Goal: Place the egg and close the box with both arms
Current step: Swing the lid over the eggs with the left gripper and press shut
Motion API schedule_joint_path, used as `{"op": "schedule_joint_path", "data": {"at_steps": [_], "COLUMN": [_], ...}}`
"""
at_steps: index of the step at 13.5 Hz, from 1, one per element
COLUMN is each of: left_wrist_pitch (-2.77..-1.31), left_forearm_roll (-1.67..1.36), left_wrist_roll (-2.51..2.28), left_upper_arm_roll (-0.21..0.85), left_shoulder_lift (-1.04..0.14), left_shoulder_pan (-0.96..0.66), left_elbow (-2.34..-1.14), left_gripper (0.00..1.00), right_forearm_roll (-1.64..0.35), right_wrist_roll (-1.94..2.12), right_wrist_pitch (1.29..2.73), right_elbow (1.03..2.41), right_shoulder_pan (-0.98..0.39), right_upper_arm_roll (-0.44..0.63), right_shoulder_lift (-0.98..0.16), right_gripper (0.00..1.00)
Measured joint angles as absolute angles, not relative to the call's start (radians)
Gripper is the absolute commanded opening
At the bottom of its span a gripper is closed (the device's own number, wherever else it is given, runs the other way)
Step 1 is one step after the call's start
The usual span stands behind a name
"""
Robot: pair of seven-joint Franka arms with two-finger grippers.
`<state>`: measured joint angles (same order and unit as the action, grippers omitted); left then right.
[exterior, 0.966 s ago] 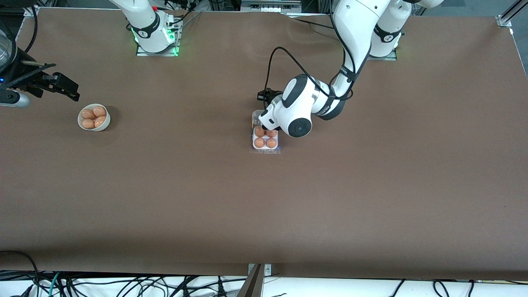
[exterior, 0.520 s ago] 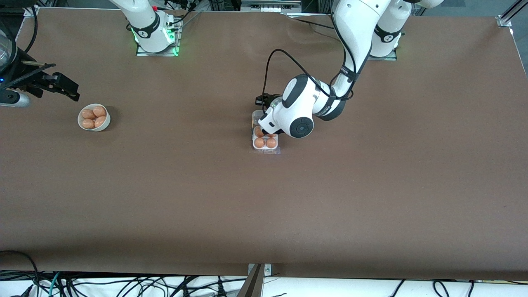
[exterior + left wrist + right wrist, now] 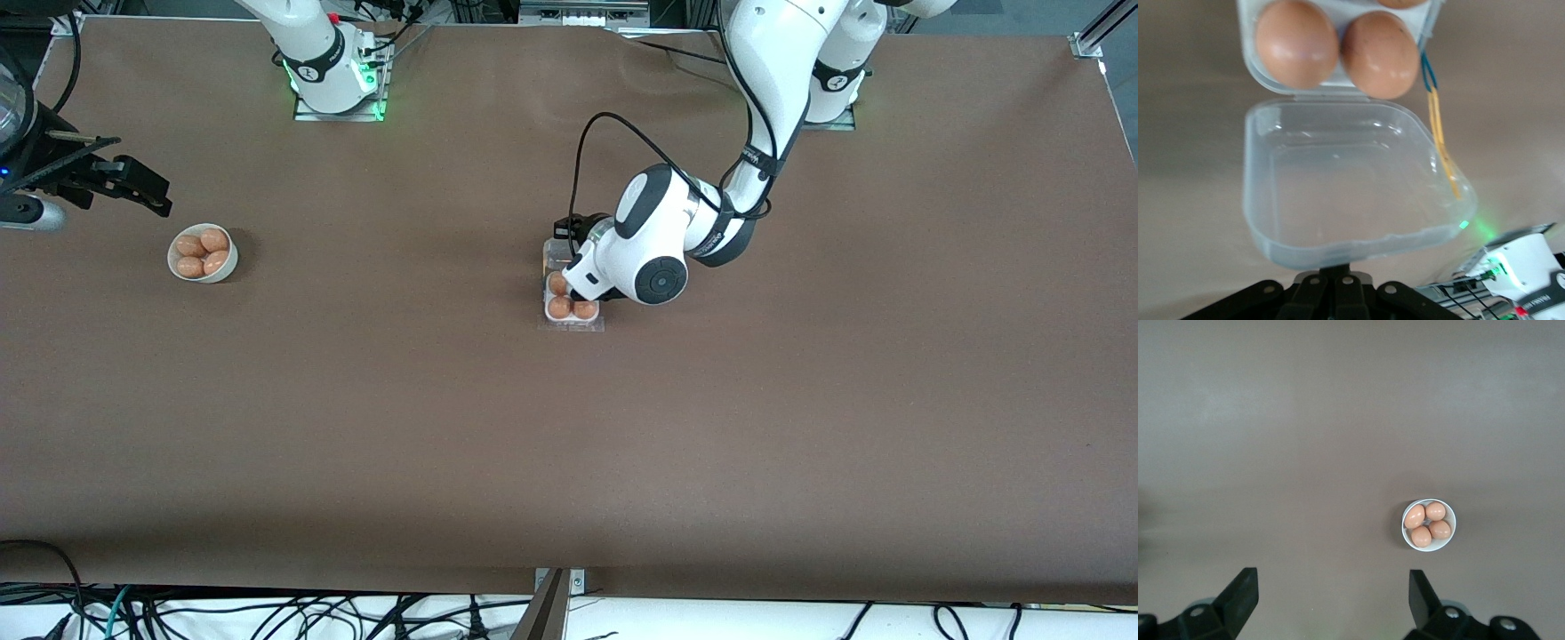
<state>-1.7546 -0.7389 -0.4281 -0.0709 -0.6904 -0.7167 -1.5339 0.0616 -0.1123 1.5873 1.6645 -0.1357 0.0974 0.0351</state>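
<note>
The box (image 3: 572,313) lies mid-table, its white tray holding tan eggs (image 3: 559,308). Two of them (image 3: 1297,43) show in the left wrist view, next to the hinge. The transparent lid (image 3: 1338,187) stands open and partly raised. My left gripper (image 3: 1336,273) is shut, its joined fingertips against the lid's free rim. In the front view the left wrist (image 3: 645,258) covers the fingers and part of the box. My right gripper (image 3: 1331,593) waits open and empty over the table at the right arm's end.
A round white bowl (image 3: 203,253) with several more eggs (image 3: 1429,524) sits close to the right gripper (image 3: 133,188). A blue and yellow cord (image 3: 1435,123) runs along one side of the box. Bare brown table surrounds the box.
The left wrist has slid toward the front camera over the box, now covering one more egg and pushing on the lid's rim. The right arm has not moved.
</note>
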Motion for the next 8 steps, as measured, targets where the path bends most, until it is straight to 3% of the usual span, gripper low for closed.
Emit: {"op": "schedule_joint_path", "data": {"at_steps": [8], "left_wrist_pitch": [-1.802], "left_forearm_roll": [-0.722], "left_wrist_roll": [-0.488], "left_upper_arm_roll": [-0.093], "left_shoulder_lift": [-0.691], "left_shoulder_pan": [-0.716], "left_elbow": [-1.490], "left_gripper": [0.00], "right_forearm_roll": [0.062], "right_wrist_roll": [-0.113], "right_wrist_pitch": [1.580], "right_elbow": [1.665], "right_shoulder_pan": [-0.135], "right_upper_arm_roll": [0.097], "right_shoulder_lift": [0.035], "right_gripper": [1.00]}}
